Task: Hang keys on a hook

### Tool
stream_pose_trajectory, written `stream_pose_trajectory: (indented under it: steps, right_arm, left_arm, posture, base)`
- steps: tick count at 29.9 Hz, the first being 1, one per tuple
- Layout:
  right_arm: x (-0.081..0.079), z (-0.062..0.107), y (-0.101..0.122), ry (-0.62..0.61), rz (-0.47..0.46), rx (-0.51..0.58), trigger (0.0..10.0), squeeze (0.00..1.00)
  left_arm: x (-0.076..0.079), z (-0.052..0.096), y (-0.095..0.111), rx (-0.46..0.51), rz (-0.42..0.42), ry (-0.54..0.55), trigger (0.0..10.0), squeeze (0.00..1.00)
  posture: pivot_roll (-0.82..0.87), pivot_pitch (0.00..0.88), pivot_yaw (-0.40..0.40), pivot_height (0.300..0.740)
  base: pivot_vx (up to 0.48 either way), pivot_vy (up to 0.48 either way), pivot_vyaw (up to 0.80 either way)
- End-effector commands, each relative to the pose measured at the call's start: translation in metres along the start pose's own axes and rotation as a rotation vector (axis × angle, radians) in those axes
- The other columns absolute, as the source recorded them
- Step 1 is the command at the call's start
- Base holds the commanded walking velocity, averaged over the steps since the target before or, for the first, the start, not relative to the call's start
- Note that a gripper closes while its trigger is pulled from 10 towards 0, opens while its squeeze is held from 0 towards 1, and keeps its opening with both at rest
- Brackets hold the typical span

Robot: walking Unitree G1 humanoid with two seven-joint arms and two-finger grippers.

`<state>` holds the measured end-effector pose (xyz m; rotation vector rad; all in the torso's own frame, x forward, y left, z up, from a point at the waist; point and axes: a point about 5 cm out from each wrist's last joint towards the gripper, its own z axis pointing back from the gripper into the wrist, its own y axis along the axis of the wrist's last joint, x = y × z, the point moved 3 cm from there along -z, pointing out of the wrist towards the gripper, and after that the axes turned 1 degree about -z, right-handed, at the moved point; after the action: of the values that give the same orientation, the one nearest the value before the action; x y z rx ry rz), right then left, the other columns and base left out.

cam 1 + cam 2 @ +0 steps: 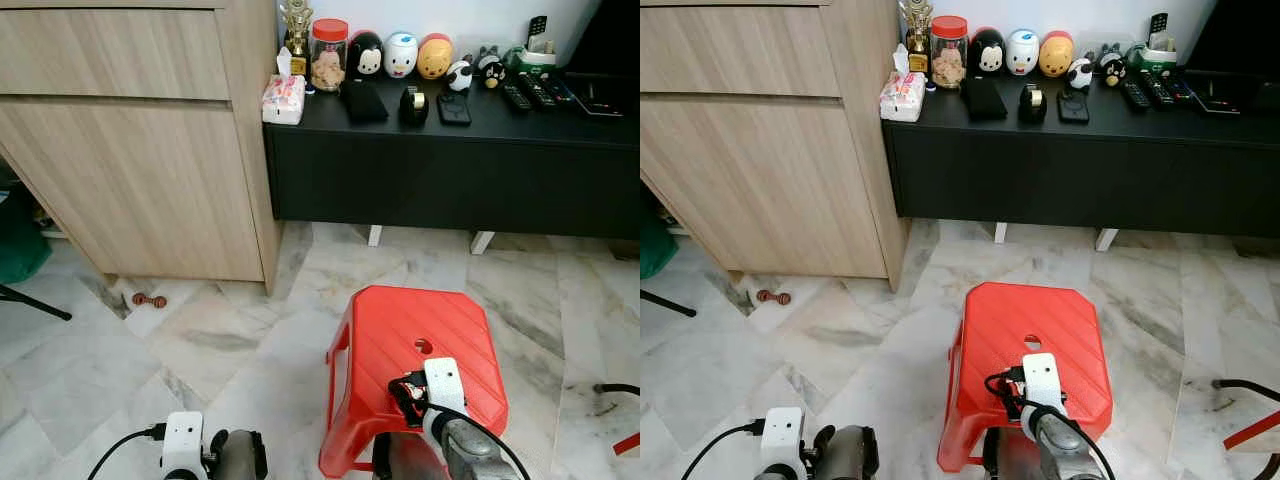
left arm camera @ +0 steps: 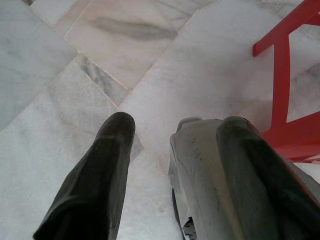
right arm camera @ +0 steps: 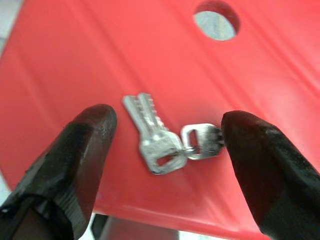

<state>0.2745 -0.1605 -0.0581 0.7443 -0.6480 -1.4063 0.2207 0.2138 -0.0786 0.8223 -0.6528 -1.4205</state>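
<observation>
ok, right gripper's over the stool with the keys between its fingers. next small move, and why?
Probably lower the right gripper a touch and close on the keys. They lie flat on the red stool between its open fingers, one fingertip already at the key ring's edge, so nothing is gripped yet. The left gripper hangs idle over the floor.

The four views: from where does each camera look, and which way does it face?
Left eye: head, down at red plastic stool; both arms show.
Right eye: same scene, shifted.
Left wrist: faces marble floor past the open left gripper.
Right wrist: faces silver keys between the open right gripper fingers.
Shared: the stool.
</observation>
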Motion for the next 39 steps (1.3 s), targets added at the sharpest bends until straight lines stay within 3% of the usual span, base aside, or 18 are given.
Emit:
stream_pose_trajectory:
  steps: [1, 18, 19, 21, 25, 26, 27, 29, 32, 38, 39]
  right_arm:
    - [0.005, 0.002, -0.009, -0.021, -0.021, -0.030, 10.0, 0.00]
    - [-0.002, 0.002, -0.010, 0.018, -0.055, -0.028, 10.0, 0.00]
    - [-0.002, 0.002, -0.010, 0.017, -0.053, -0.028, 6.5, 0.00]
    - [-0.003, 0.002, -0.010, 0.021, -0.058, -0.025, 5.6, 0.00]
    - [-0.002, 0.002, -0.011, 0.012, -0.056, -0.028, 6.2, 0.00]
    - [-0.001, 0.002, -0.011, 0.007, -0.057, -0.029, 7.8, 0.00]
    - [-0.001, 0.003, -0.011, 0.007, -0.058, -0.030, 7.8, 0.00]
    - [0.001, 0.003, -0.012, -0.001, -0.058, -0.030, 9.1, 0.00]
    - [0.002, 0.003, -0.012, -0.012, -0.065, -0.028, 9.6, 0.00]
    - [0.008, 0.004, -0.013, -0.033, -0.082, -0.028, 8.3, 0.00]
    - [0.009, 0.004, -0.013, -0.038, -0.089, -0.027, 8.7, 0.00]
  left_arm:
    - [-0.002, 0.006, -0.016, -0.059, -0.005, 0.001, 10.0, 0.00]
    - [-0.004, 0.006, -0.016, -0.061, -0.008, 0.002, 10.0, 0.00]
    - [-0.004, 0.006, -0.017, -0.062, -0.008, 0.002, 10.0, 0.00]
    - [-0.004, 0.006, -0.017, -0.062, -0.008, 0.002, 10.0, 0.00]
    - [-0.004, 0.007, -0.017, -0.062, -0.009, 0.002, 10.0, 0.00]
    - [-0.004, 0.007, -0.017, -0.062, -0.009, 0.003, 10.0, 0.00]
    - [-0.004, 0.007, -0.018, -0.063, -0.009, 0.004, 10.0, 0.00]
    - [-0.005, 0.007, -0.018, -0.064, -0.008, 0.005, 10.0, 0.00]
    - [-0.005, 0.008, -0.019, -0.064, -0.008, 0.005, 10.0, 0.00]
    - [-0.005, 0.008, -0.018, -0.062, -0.006, 0.007, 10.0, 0.00]
    - [-0.005, 0.008, -0.018, -0.061, -0.006, 0.008, 10.0, 0.00]
  posture:
    - [0.16, 0.122, -0.048, 0.608]
    - [0.16, 0.123, -0.046, 0.608]
    - [0.16, 0.124, -0.045, 0.608]
    - [0.16, 0.124, -0.045, 0.608]
    - [0.16, 0.124, -0.045, 0.608]
    - [0.16, 0.124, -0.045, 0.608]
    - [0.16, 0.124, -0.045, 0.608]
    - [0.16, 0.124, -0.046, 0.608]
    - [0.16, 0.125, -0.046, 0.608]
    - [0.16, 0.126, -0.045, 0.608]
    - [0.16, 0.126, -0.045, 0.608]
  base:
    - [0.000, 0.000, 0.00]
    - [0.000, 0.000, 0.00]
    - [0.000, 0.000, 0.00]
    - [0.000, 0.000, 0.00]
    - [0.000, 0.000, 0.00]
    - [0.000, 0.000, 0.00]
    - [0.000, 0.000, 0.00]
    - [0.000, 0.000, 0.00]
    - [0.000, 0.000, 0.00]
    - [0.000, 0.000, 0.00]
    - [0.000, 0.000, 0.00]
